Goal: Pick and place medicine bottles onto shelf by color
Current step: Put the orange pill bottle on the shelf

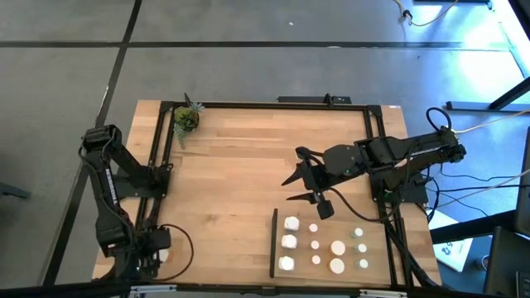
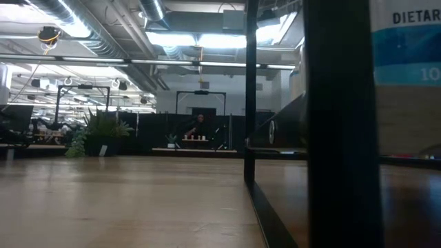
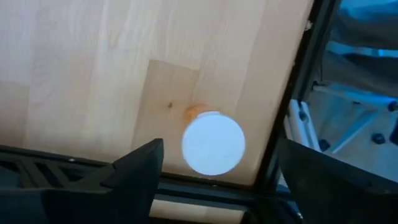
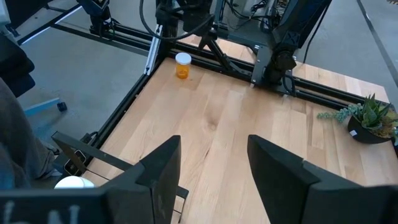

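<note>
The left gripper's dark fingers fill the front of the left wrist view. They stand wide apart, one on each side of an orange bottle, and touch nothing. This view looks straight down on the bottle's round white cap, so only a sliver of orange body shows at the cap's edge.

The right wrist view sees the same bottle from across the table and side-on. It stands upright with its long axis vertical and the cap on top, near the table's corner beside a black rail. The high view places the left gripper at that near left corner, but the bottle can hardly be made out there.

The right gripper hangs over the middle of the table, pointing toward the left arm. Its fingers are parted with nothing between them.

Only the high view shows the shelf whole, at the near right. White bottles stand on it in rows, all upright, beside its black strip. In the low view that strip looms close. A plant sits at the far left corner.
</note>
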Controlling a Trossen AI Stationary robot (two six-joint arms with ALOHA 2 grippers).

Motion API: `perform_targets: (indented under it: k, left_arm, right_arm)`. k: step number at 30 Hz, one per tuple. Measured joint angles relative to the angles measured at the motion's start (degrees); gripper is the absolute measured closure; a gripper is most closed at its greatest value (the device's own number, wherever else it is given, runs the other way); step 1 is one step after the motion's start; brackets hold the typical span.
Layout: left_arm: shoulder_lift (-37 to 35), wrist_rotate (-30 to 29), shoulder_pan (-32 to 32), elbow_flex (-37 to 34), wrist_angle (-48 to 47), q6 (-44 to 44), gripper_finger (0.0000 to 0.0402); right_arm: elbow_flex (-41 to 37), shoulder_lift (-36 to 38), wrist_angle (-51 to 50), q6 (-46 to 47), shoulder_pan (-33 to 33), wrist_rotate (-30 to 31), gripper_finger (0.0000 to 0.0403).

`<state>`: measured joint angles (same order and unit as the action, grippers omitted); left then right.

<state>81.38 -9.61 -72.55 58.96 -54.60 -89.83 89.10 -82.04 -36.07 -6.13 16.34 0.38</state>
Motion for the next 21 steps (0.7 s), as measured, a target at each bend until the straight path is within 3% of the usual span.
perform_targets:
  k: [9,21]
  left_arm:
    - [0.0,0.5,-0.4,-0.9,1.2,0.6,0.0037]
    - [0.0,2.1,-0.3,-6.8,8.6,0.3,0.0033]
  right_arm:
    - [0.0,0.0,0.0,0.0,0.0,0.0,0.0215]
    - [0.0,0.0,0.0,0.0,0.0,0.0,0.0215]
